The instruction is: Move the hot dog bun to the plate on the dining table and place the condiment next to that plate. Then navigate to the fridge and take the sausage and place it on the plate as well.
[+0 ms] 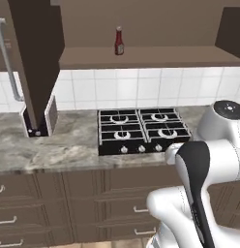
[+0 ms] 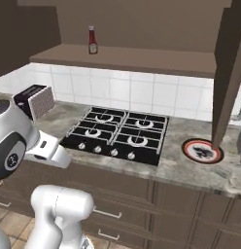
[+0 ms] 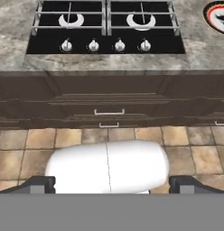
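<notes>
Left base view – condiment: small dark red ketchup bottle with pale cap [image 1: 119, 41] stands upright on the brown wooden shelf [image 1: 141, 57], above the black four-burner gas hob [image 1: 141, 130].
Right base view – risk: high, far reach; a nudge could topple the bottle.
Hand view – end effector [image 3: 112, 184]: dark fingertips spread wide apart, holding nothing, low before the kitchen counter [image 3: 195, 49].

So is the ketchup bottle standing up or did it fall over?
Standing up. The ketchup bottle stands on the shelf above the stove, cap on top.
</notes>
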{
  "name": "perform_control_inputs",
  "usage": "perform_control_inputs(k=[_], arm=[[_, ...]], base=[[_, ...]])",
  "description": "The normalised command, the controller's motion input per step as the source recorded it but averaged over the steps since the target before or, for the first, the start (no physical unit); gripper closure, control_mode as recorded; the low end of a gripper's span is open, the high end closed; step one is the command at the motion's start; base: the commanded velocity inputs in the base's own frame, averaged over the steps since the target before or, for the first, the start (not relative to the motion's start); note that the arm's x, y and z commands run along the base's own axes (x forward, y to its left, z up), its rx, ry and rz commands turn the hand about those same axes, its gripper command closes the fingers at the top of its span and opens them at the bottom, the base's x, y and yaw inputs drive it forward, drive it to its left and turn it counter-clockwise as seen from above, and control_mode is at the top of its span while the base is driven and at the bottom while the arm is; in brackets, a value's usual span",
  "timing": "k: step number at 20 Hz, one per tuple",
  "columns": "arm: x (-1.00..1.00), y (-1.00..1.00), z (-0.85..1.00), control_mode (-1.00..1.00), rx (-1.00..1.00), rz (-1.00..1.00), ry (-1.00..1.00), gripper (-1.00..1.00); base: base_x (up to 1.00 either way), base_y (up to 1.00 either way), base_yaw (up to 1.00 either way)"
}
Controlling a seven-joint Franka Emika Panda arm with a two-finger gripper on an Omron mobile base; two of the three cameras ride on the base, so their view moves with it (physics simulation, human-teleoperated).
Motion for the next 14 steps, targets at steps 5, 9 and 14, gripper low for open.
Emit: perform_control_inputs(k=[5, 9, 14], arm=[[0.00, 0.00, 0.00, 1.00, 0.00, 0.00, 0.00, -1.00], [0.00, 0.00, 0.00, 1.00, 0.00, 0.00, 0.00, -1.00], [0.00, 0.00, 0.00, 1.00, 0.00, 0.00, 0.00, -1.00]], base=[[0.69, 0.36, -0.27], [0.46, 0.56, -0.28], [0.47, 0.51, -0.30]])
